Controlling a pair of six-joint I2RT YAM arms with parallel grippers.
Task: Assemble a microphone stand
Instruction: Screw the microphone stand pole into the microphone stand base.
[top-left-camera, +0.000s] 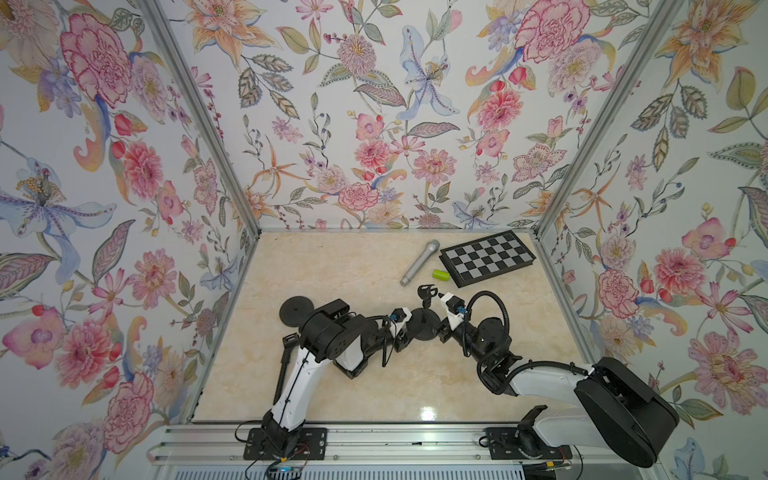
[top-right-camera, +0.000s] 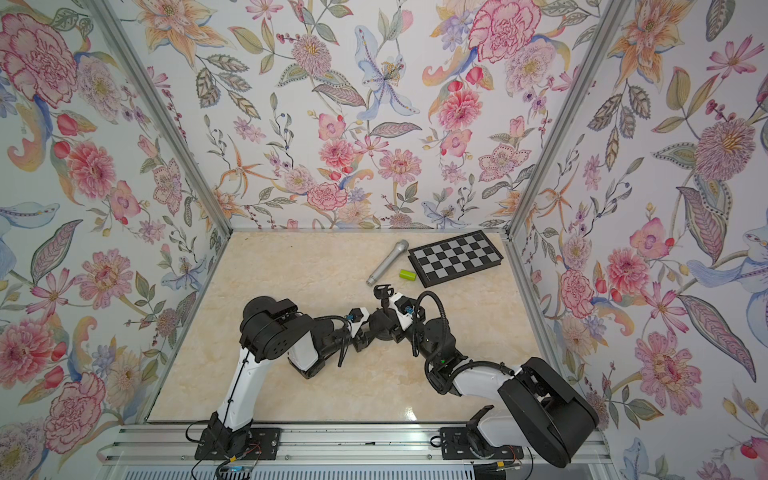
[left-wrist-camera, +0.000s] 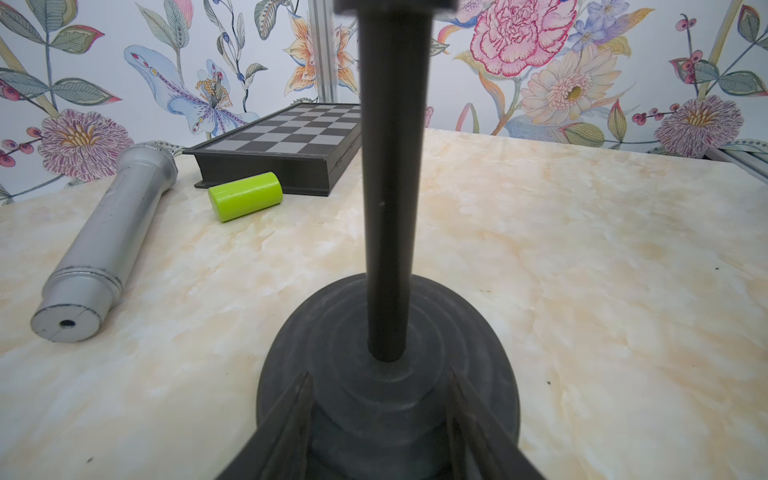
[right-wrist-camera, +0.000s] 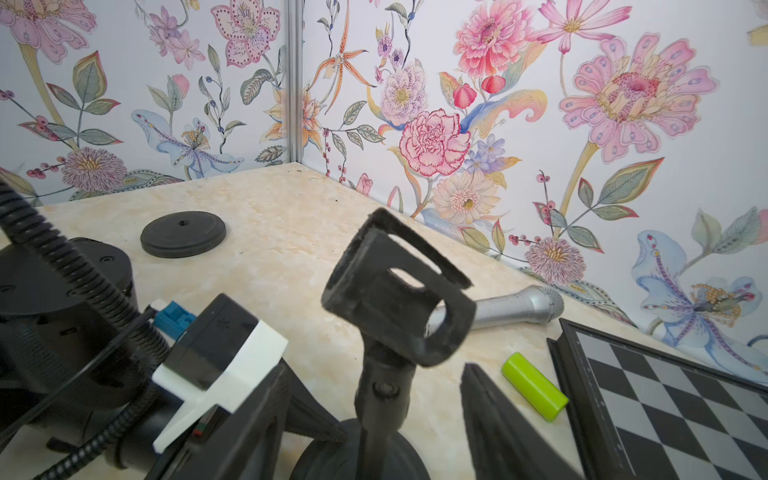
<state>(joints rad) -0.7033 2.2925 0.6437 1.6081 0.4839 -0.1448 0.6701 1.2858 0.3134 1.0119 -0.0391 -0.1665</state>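
Finishing the pole-to-base step: the black stand (top-left-camera: 426, 328) sits upright at the worktop's centre, its slotted clip (right-wrist-camera: 395, 291) tilted on top. Left tool (left-wrist-camera: 380, 378) stands part open over the ridged base (left-wrist-camera: 478, 332); right tool (right-wrist-camera: 378, 374) gapes around the pole (left-wrist-camera: 390, 166), touching nothing. Next move, likely: lift the silver microphone (top-left-camera: 419, 262), lying beside the chessboard (top-left-camera: 488, 257) upper right, into that clip.

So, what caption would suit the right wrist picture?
Open right gripper flanks the upright stand below its clip; microphone, green cylinder and chessboard lie beyond.
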